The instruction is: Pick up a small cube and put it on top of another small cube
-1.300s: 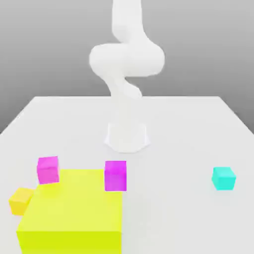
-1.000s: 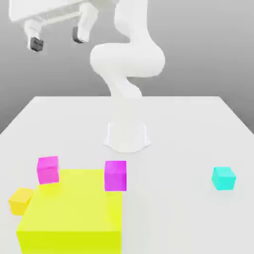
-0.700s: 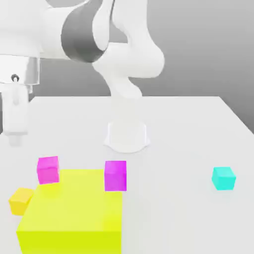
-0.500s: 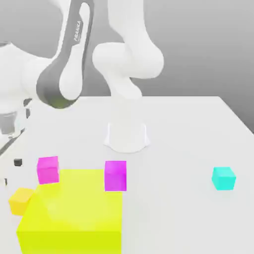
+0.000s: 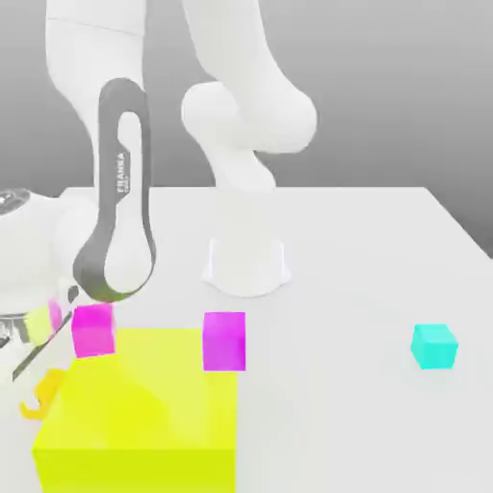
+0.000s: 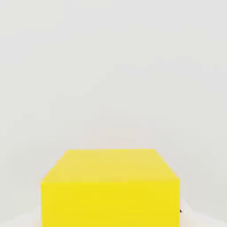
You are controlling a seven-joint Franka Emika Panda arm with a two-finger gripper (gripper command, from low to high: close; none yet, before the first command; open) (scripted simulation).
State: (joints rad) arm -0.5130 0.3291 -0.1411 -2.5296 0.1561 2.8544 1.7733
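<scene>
Orange-yellow small cube [image 5: 41, 393] sits on the white table [image 5: 366, 260] at the exterior view's left edge, just beside the large lime-yellow block [image 5: 144, 409] and partly covered by the arm's hand. In the hand view the same cube [image 6: 111, 188] appears close up, centred directly beneath the camera. The gripper [image 5: 34, 371] is down at the cube, with its fingers drawn narrow and closed on the cube's sides (fingertips themselves are hidden). The cube rests at table level.

Other items on the table:
- First magenta cube [image 5: 93, 328], touching the far left corner of the lime-yellow block, near the gripper.
- Second magenta cube [image 5: 223, 340], at the block's far right corner.
- Cyan cube [image 5: 434, 346], well apart, toward the exterior view's right.

The arm's base [image 5: 247, 265] stands behind the block.
</scene>
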